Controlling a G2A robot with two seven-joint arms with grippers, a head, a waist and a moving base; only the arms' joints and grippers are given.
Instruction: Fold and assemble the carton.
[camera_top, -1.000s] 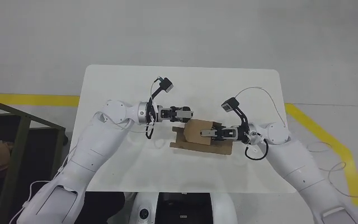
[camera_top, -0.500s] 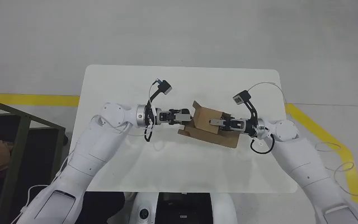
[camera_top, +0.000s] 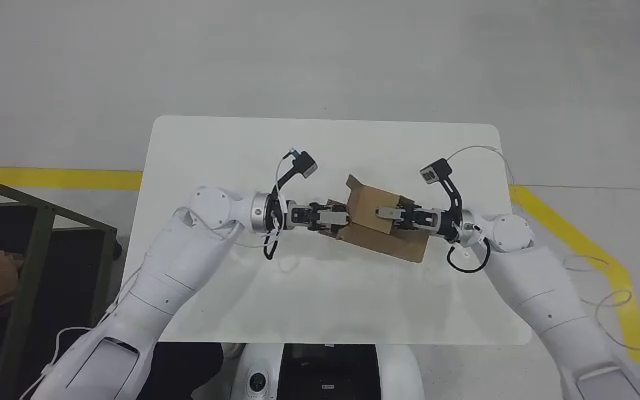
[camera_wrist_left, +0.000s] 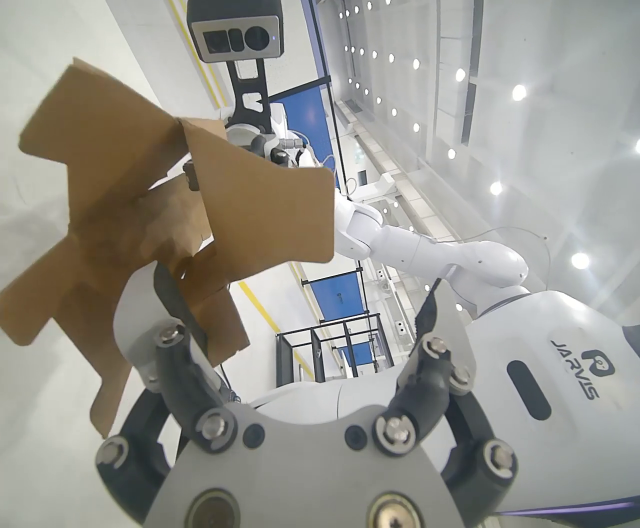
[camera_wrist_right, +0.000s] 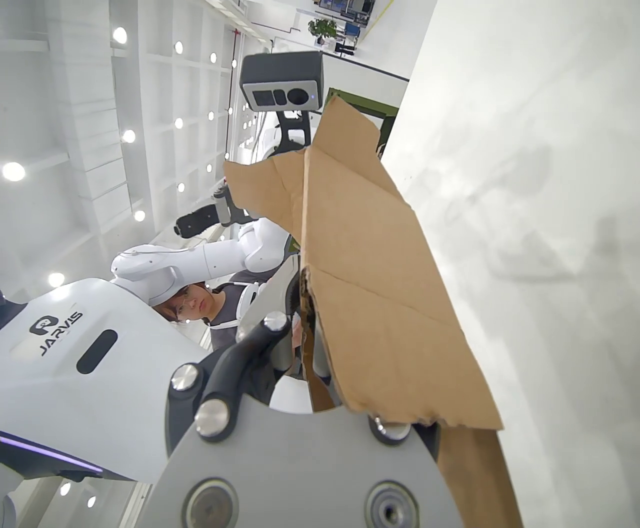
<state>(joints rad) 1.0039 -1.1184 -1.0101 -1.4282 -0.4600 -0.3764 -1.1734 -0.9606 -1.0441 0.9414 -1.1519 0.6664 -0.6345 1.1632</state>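
Currently the carton (camera_top: 372, 232) is held over the middle of the white table (camera_top: 200, 150), between the two grippers. It is brown and only partly folded. Its long axis runs across the table from one arm to the other, and the right arm's end sits slightly nearer the robot. Loose flaps splay toward the left arm. The right gripper (camera_top: 392, 213) is clamped on a carton panel. The left gripper (camera_top: 338, 214) has its fingers spread wide, one finger against a flap, gripping nothing.
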